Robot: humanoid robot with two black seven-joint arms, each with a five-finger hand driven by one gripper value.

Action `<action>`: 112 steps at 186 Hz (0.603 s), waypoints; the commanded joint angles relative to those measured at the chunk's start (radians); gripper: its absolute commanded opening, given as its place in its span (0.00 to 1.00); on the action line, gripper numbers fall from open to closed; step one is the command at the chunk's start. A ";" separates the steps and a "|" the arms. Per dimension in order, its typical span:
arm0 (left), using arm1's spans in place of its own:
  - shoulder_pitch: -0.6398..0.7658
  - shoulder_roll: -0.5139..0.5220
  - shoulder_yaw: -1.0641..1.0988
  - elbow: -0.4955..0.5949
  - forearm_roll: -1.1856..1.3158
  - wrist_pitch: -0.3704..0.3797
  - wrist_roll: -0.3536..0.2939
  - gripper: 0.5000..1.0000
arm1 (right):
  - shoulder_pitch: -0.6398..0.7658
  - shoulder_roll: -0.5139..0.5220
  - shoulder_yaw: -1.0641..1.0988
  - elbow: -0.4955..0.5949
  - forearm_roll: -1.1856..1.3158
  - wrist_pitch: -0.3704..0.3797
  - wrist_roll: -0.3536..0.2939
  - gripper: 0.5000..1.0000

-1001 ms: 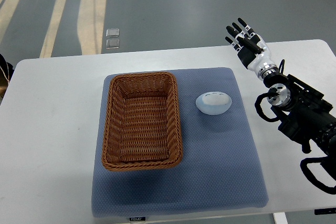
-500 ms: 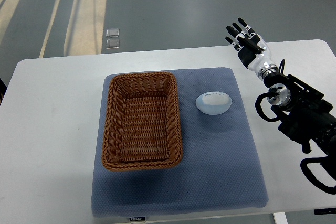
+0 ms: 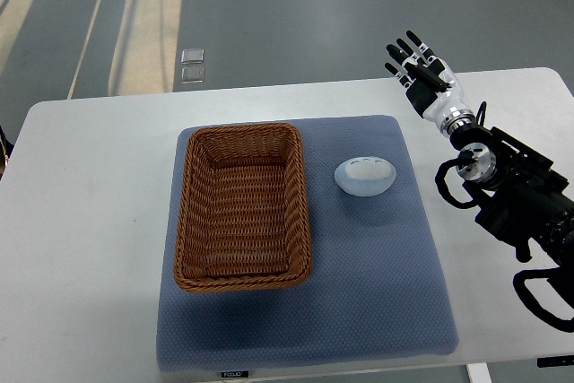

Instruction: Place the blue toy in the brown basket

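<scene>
Basket (image 3: 242, 206) of brown wicker is the landmark in the top view: a long rectangular one, empty, lying on the left half of a blue-grey mat (image 3: 377, 284) that covers the middle of the white counter (image 3: 90, 221). The mat reaches past the basket on every side, with the widest bare stretch to the basket's right.

The toy (image 3: 365, 176), a pale blue rounded shape with a lighter patch on top, sits on the mat just right of the basket's far right corner, close to the rim but apart from it. Nothing touches it.

The right hand (image 3: 418, 73) hovers farther right of the basket and beyond its far end, near the counter's back edge and well apart from the toy. Its dark fingers (image 3: 400, 54) are straight and spread, pointing away from the basket toward the floor behind the counter, and they hold nothing. The white wrist and black arm run from the hand down to the picture's right edge, crossing the bare counter right of the mat.

Beyond the counter lies grey floor (image 3: 314, 6) with pale stripes at the far left, and two small square plates (image 3: 192, 65) rest on it behind the basket's far left corner.
</scene>
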 commanded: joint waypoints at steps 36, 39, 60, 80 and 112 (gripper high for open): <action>-0.001 0.000 0.000 0.000 0.000 0.000 0.000 1.00 | -0.007 -0.044 -0.005 0.090 0.000 -0.038 -0.002 0.82; -0.001 0.000 0.000 -0.001 0.000 0.000 0.000 1.00 | -0.008 -0.053 -0.005 0.111 0.000 -0.048 -0.002 0.82; 0.000 0.000 0.000 -0.001 0.000 0.000 0.000 1.00 | -0.028 -0.113 -0.005 0.191 -0.002 -0.094 -0.003 0.82; 0.000 0.000 0.000 0.000 0.000 0.000 0.000 1.00 | -0.033 -0.156 -0.006 0.239 -0.002 -0.106 -0.003 0.82; -0.001 0.000 0.000 0.000 0.000 0.000 0.000 1.00 | -0.044 -0.274 -0.054 0.368 -0.003 -0.166 -0.006 0.82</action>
